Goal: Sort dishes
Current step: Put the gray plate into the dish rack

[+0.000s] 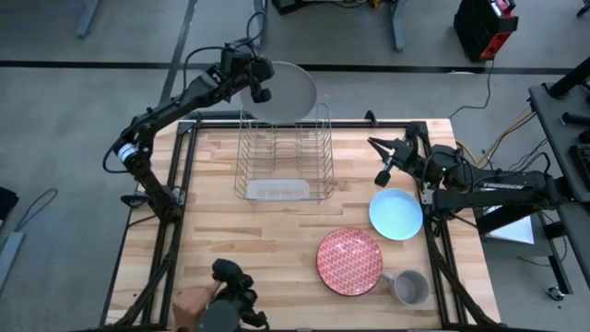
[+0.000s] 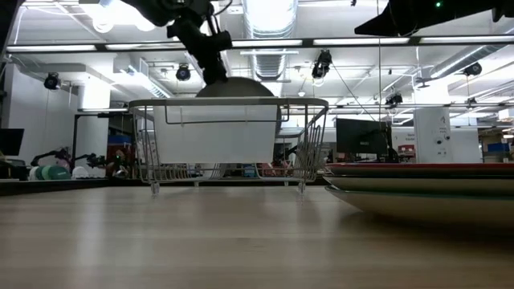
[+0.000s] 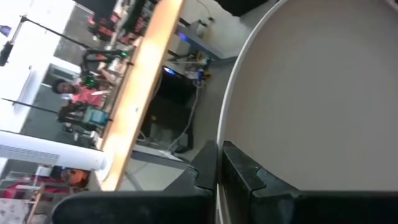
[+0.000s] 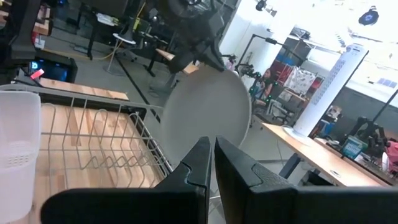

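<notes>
The big plain grey round plate (image 1: 290, 90) is up in the air, tipped on its edge, just past the far end of the silver wire dish rack (image 1: 282, 152). The left gripper (image 1: 259, 81) has its jaws shut tight on the plate's rim.

The plate could slip and fall to the floor, because it hangs past the table's (image 1: 240, 249) edge and is pinched only at the rim. It could also bump the rack wires if it comes down crooked.

The right gripper (image 1: 382, 159) waits near the rack's right side, jaws closed on nothing. The small light-blue plate (image 1: 396, 213) and red patterned plate (image 1: 350, 261) lie flat on the table, beside a grey mug (image 1: 409, 288).
</notes>
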You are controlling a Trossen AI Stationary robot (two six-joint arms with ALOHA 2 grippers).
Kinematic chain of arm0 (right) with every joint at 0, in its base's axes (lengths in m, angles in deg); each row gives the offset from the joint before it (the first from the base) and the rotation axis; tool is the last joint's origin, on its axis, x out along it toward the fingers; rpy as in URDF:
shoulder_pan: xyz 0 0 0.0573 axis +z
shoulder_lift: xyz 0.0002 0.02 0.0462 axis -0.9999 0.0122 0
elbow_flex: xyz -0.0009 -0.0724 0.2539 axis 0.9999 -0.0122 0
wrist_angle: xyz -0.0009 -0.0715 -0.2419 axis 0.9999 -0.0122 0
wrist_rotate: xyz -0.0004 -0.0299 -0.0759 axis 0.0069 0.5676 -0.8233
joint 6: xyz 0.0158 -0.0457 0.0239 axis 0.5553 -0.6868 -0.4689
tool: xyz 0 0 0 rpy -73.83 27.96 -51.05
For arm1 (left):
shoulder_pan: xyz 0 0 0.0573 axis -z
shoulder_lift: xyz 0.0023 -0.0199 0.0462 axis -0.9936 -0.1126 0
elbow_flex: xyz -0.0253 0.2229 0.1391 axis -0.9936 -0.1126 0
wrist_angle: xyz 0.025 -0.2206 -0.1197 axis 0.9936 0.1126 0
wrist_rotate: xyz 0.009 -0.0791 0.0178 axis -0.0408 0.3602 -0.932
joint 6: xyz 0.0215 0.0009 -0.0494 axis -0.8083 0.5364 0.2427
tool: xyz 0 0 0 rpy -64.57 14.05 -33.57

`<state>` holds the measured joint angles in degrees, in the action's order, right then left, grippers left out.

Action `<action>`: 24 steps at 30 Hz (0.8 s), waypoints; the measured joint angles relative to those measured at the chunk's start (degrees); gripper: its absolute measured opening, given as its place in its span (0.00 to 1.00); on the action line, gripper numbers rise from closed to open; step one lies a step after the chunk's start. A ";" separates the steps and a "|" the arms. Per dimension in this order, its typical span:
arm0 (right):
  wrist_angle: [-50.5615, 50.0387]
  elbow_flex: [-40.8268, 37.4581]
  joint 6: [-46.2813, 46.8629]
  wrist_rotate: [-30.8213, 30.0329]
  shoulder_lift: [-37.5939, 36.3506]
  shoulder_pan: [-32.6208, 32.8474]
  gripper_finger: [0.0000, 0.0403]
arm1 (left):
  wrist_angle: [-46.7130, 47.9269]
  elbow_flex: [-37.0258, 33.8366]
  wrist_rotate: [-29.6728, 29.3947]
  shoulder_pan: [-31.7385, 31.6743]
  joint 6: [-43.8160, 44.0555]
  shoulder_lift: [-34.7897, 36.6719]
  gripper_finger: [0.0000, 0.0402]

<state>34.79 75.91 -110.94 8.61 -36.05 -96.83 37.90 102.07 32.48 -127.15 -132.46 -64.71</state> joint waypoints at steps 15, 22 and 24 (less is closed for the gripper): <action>-0.38 -0.01 0.92 0.07 0.00 0.00 0.03 | 0.17 -4.98 1.68 0.03 4.61 -0.04 0.00; -1.47 -0.01 1.54 0.09 0.00 0.00 0.03 | 1.56 -4.98 3.03 0.00 8.27 0.00 0.03; -1.86 -0.01 1.55 0.09 0.00 0.00 0.03 | 1.92 -4.98 3.06 0.04 9.20 0.00 0.04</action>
<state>32.93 75.90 -109.39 8.70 -36.05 -96.83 39.82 97.09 35.54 -127.11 -123.26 -64.71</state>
